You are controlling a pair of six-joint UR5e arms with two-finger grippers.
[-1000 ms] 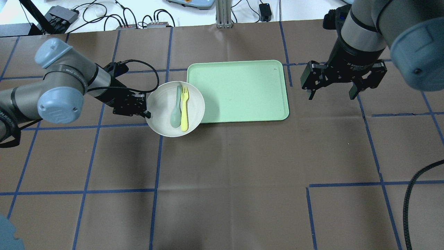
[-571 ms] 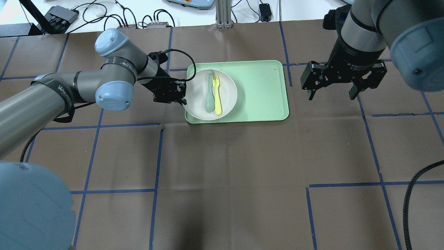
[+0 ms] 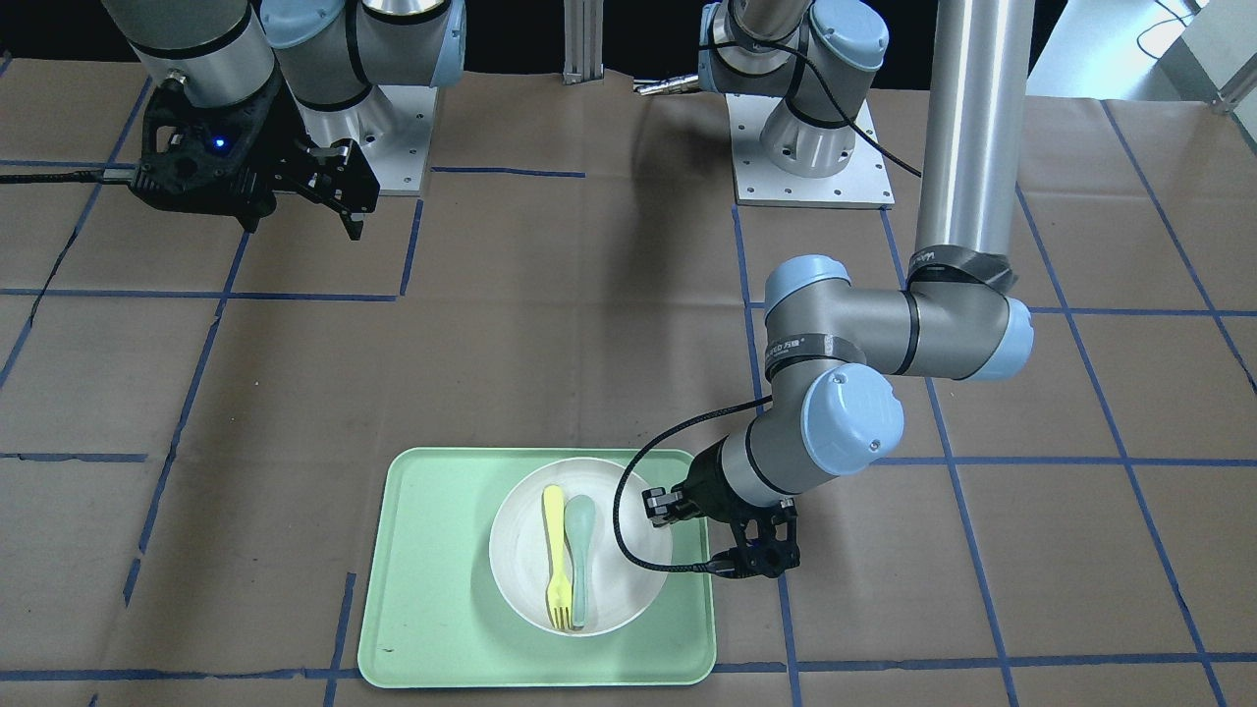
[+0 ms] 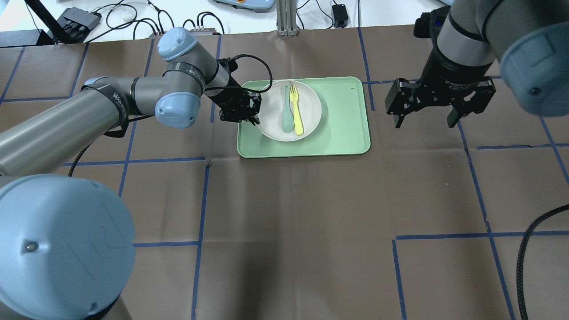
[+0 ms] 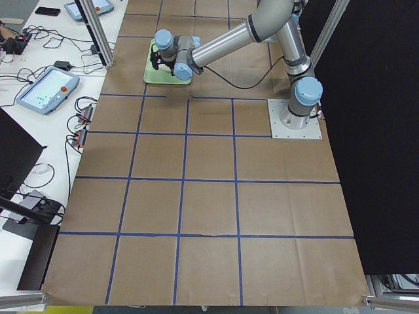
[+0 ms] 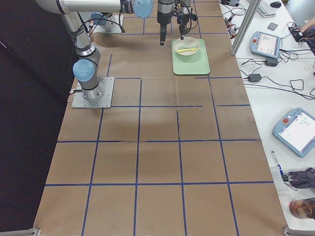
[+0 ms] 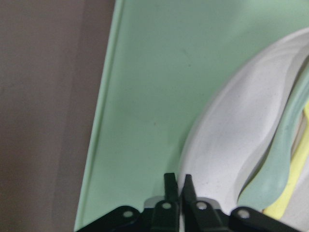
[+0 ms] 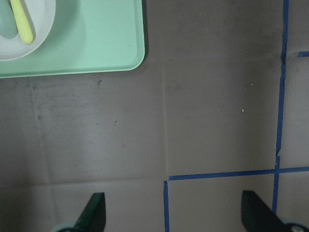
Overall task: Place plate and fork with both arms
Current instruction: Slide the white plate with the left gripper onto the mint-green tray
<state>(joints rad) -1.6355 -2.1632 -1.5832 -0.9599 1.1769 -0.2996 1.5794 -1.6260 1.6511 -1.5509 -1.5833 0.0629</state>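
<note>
Overhead: the left gripper (image 4: 254, 118) has carried the plate (image 4: 311, 106) from beside the tray (image 4: 346, 133) onto its left part, with fork (image 4: 294, 109) and spoon (image 4: 287, 113) riding inside. The right gripper (image 4: 424, 122) waits with fingers wide apart, to the right of the tray. Left wrist view: the fingers (image 7: 169, 186) pinch the plate rim, so I judge release comes next. The spoon lies just beside the fork and may hinder picking it.

Pale green tray (image 4: 344, 131) on brown, blue-taped table (image 4: 289, 222), grey-green spoon (image 4: 287, 120) above it, teach pendant (image 5: 42, 89) alongside.

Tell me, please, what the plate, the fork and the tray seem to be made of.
Plate: probably plastic or melamine, matte off-white with faint speckles in the left wrist view.
Fork: likely plastic, uniform pale yellow, no metallic glint.
Tray: seemingly similar plastic, matte pale green, moulded rounded rim.
</note>
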